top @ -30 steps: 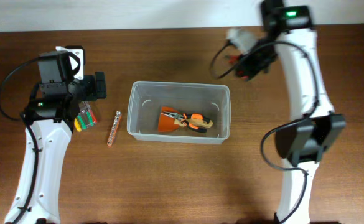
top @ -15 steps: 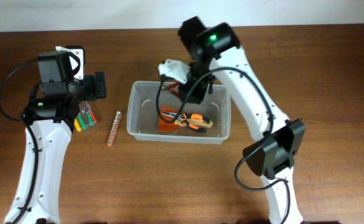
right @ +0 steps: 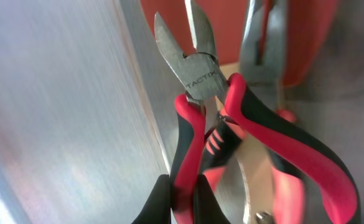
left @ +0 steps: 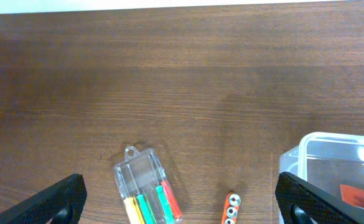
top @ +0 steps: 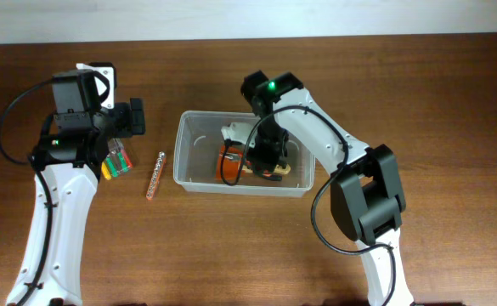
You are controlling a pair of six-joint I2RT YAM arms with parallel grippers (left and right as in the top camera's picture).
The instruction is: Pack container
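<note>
The container, a large clear tub, stands mid-table. It holds a flat orange piece and orange-handled pliers. My right gripper is down inside the tub. In the right wrist view it is shut on one handle of red-and-black cutters, jaws pointing away, over the other tools in the tub. My left gripper is open and empty, left of the tub. Its wrist view shows the tub's corner.
A small clear case of coloured screwdrivers lies below the left gripper and shows in the left wrist view. An orange bit holder lies between the case and the tub, also in the left wrist view.
My right arm swung from the back right of the table over and down into the container with the cutters. The left arm has not moved.
</note>
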